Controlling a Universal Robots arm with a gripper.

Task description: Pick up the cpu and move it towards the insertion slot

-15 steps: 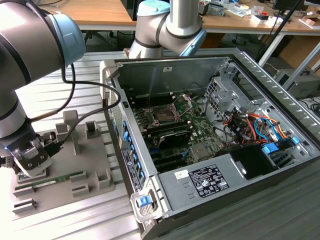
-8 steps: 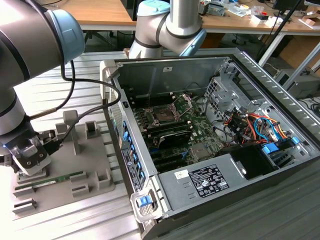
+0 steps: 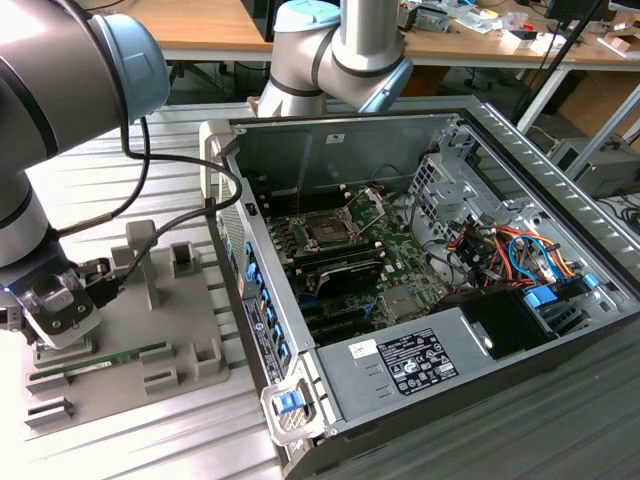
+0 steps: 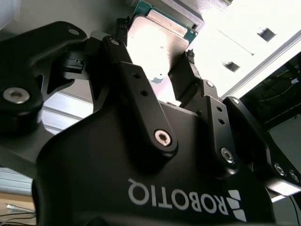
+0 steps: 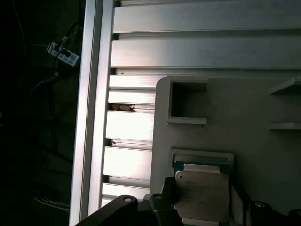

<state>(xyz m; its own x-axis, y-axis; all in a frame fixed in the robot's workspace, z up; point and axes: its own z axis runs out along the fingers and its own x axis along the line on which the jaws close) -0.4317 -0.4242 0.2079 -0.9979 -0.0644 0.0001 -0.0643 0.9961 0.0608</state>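
Observation:
The cpu (image 5: 202, 190) is a flat silvery square with a thin green edge. It lies at a recess in the grey fixture (image 3: 160, 330) on the exterior view's left. My gripper (image 3: 62, 310) is down over it. In both wrist views its black fingers (image 4: 123, 66) press against two opposite sides of the cpu (image 4: 157, 49), so the gripper (image 5: 202, 205) is shut on it. I cannot tell whether the chip has left its recess. The insertion slot (image 3: 325, 232) is a dark square socket on the motherboard inside the open computer case, well off to the exterior view's right, with its metal bracket (image 3: 370, 205) hinged up.
A green memory stick (image 3: 110, 358) lies on the fixture near the gripper. The case's side wall (image 3: 250, 290) stands between the fixture and the socket. A power supply (image 3: 410, 360) and coloured cables (image 3: 510, 250) fill the case's near and right parts. The slotted aluminium table (image 3: 150, 440) carries everything.

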